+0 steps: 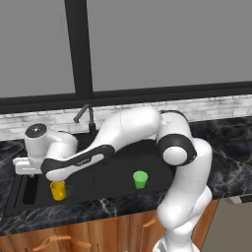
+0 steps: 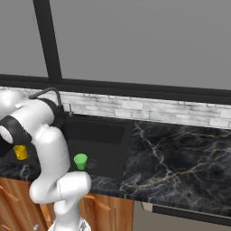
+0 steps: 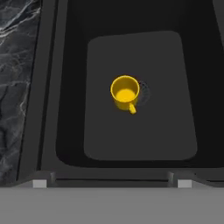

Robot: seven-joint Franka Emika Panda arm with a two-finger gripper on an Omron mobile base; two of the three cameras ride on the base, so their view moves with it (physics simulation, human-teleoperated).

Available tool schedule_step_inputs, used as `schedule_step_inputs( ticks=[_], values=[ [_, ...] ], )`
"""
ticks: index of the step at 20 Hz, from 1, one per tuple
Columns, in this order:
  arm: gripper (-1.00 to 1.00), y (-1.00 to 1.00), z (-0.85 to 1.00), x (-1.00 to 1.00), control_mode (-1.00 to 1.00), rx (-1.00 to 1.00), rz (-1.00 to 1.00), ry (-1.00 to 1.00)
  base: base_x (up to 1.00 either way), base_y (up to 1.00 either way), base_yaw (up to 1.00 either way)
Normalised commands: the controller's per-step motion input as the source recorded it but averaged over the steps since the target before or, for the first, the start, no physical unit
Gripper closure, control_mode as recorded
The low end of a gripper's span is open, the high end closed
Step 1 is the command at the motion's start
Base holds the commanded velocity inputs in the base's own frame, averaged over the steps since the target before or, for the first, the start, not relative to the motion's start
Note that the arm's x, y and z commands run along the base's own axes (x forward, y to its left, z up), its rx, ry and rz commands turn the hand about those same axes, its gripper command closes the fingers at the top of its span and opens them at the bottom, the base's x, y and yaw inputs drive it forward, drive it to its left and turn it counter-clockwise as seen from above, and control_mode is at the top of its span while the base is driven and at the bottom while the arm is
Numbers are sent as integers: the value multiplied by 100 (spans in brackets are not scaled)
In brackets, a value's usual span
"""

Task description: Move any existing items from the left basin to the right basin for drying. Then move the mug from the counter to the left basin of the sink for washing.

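The yellow mug [image 3: 125, 92] stands upright on the floor of the left basin [image 3: 140, 140] of the black sink [image 1: 19, 194], beside the round drain, its handle pointing toward the lower edge of the hand view. The gripper [image 3: 109, 183] hangs above it with its jaws spread wide and nothing between them. The green cup [image 1: 140, 179] stands upright in the right basin [image 1: 118, 172], apart from the mug, with the black marble counter [image 2: 180, 153] to the right.
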Motion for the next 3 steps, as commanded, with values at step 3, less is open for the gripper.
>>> schedule_step_inputs(
  ticks=[3],
  values=[
    [-100,0,16,-74,-100,0,-6,-5,0,0,0]
  ],
)
